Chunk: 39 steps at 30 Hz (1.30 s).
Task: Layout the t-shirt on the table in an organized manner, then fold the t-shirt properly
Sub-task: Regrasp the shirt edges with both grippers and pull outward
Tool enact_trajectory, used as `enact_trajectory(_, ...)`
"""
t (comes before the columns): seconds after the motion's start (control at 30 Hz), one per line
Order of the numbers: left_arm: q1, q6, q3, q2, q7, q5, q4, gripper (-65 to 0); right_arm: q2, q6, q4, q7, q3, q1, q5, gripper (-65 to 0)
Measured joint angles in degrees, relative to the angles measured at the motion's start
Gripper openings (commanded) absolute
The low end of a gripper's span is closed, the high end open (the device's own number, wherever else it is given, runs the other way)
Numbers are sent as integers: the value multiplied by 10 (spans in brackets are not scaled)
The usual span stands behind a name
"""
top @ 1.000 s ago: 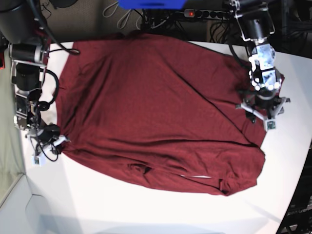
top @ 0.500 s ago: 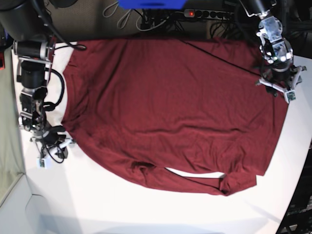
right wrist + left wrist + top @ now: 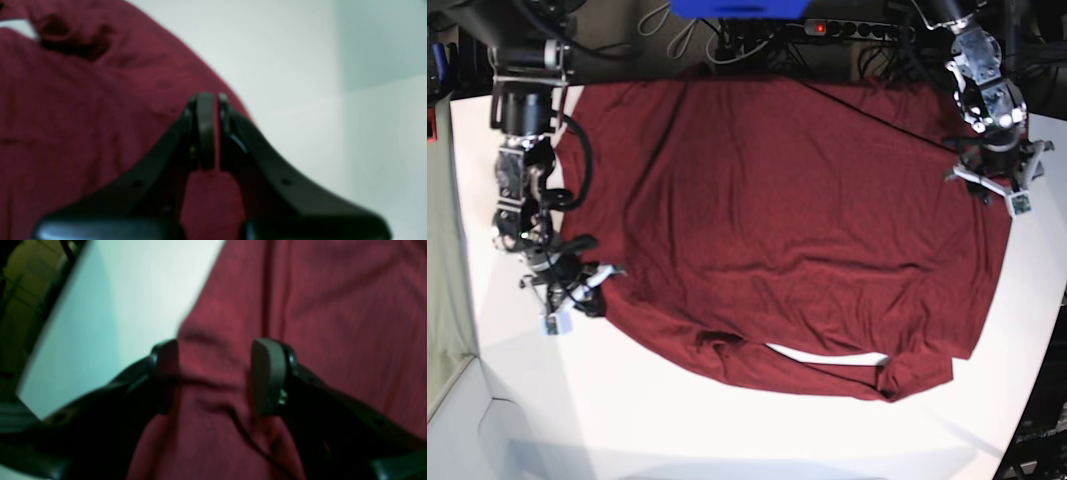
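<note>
The white table (image 3: 727, 430) took up most of the room in front of me, its dark far edge just showing under a clutter of cables and a power strip (image 3: 852, 28) with a small red light. Across it lay the maroon t-shirt (image 3: 777, 220), spread wide and mostly flat, reaching the table's far edge. Long shallow creases ran across the cloth, and its near edge was bunched and folded over, with a sliver of white tabletop showing through a gap there.

On the right side of the base view, the left gripper (image 3: 997, 185) stood over the shirt's far right corner. Its two fingers were spread apart, and from the left wrist camera the left gripper (image 3: 213, 376) had rumpled maroon fabric lying between the pads, with the shirt's edge and bare table just beside one of them. I could not tell whether the pads touched the cloth.

On the other side, the right gripper (image 3: 577, 285) sat at the shirt's left edge. Its fingers were pressed together on nothing, above the fabric, which the right wrist camera showed lying smooth beneath the right gripper (image 3: 210, 133).
</note>
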Motion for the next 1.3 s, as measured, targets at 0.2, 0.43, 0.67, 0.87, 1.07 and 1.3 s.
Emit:
enact_trajectory(0.2,2,0,0,0,34,0,34,-312,-7,0,-39,-2,0,-8,-4,-635)
enact_trajectory(0.43,-32,0,0,-6,54,0,55,-312,9,2,-118,38,-1,23,1,-634)
enact_trajectory(0.67,-83,0,2,-6,51,2,37,-312,46,9,-264,111,1,99,5,-632)
enact_trajectory(0.87,-133,0,3,-5,54,0,-19,-312,64,8,-399,163,-25,182,3,-632)
enact_trajectory(1.07,-178,0,16,0,53,2,-40,-312,62,0,-429,188,-118,222,-7,-632)
enact_trajectory(1.3,-206,0,78,-12,54,0,-60,-312,71,0,-417,183,-122,275,0,-635)
